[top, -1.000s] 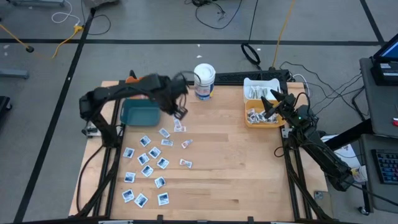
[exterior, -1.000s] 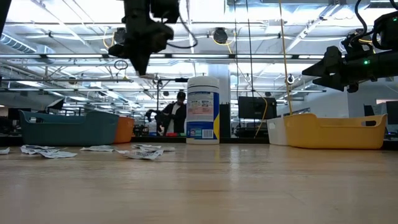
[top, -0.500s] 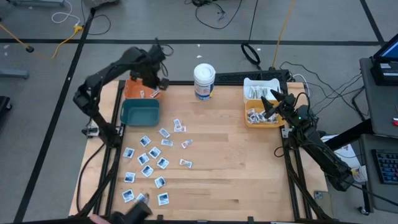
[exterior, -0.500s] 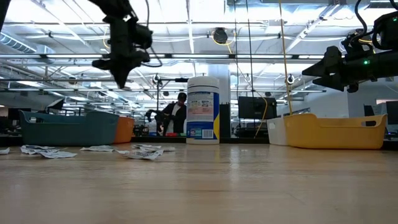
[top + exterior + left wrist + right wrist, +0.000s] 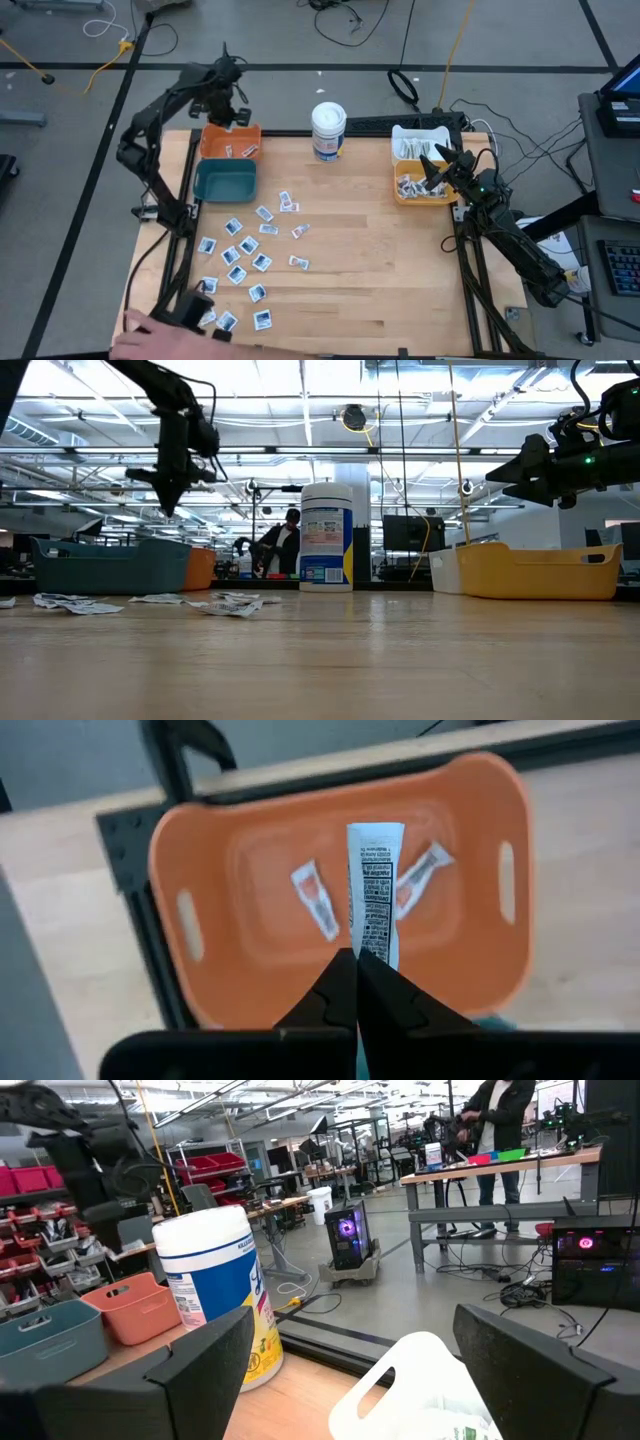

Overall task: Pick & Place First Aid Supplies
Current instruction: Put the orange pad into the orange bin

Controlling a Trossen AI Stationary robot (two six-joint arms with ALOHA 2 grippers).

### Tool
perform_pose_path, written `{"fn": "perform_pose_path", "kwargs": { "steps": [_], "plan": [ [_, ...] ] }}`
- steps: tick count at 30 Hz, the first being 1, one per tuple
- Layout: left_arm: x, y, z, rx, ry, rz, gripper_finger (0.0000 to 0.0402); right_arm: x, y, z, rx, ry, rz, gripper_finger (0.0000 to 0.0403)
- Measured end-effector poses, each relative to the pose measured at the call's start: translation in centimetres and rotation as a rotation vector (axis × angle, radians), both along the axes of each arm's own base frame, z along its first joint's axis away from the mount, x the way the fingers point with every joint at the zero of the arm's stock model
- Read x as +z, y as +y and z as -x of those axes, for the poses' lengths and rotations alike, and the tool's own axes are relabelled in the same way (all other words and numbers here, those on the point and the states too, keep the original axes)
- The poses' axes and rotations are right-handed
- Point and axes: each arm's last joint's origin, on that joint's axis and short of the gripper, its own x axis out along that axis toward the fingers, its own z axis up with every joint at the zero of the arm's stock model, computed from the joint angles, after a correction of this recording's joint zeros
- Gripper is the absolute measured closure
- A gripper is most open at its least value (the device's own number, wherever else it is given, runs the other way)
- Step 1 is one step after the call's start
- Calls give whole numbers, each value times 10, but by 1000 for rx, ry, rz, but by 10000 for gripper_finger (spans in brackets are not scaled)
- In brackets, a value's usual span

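The left end effector [image 5: 357, 963] has travelled from above the scattered packets to above the orange bin [image 5: 200, 870], pinching a narrow strip [image 5: 375, 890]; release follows. The right end effector [image 5: 437, 160] hangs spread.

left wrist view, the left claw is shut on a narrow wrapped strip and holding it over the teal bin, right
Not quite. The left claw is shut on a narrow wrapped strip, but it holds it over the orange bin, not the teal one. The left wrist view shows the orange bin below the strip, with two small red-marked packets already inside it.
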Motion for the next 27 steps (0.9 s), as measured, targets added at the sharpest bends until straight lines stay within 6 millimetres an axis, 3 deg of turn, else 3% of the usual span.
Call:
{"fn": "perform_pose_path", "kwargs": {
  "steps": [6,16,23,27],
  "plan": [
    [-38,12,-8,-10,34,34,401,0,0,0,0,0,0,66],
    [-99,10,-11,20,23,58,401,0,0,0,0,0,0,66],
    [-112,10,-12,29,5,85,397,0,0,0,0,0,0,66],
    [-112,11,-11,74,23,66,367,0,0,0,0,0,0,66]
  ]
}}
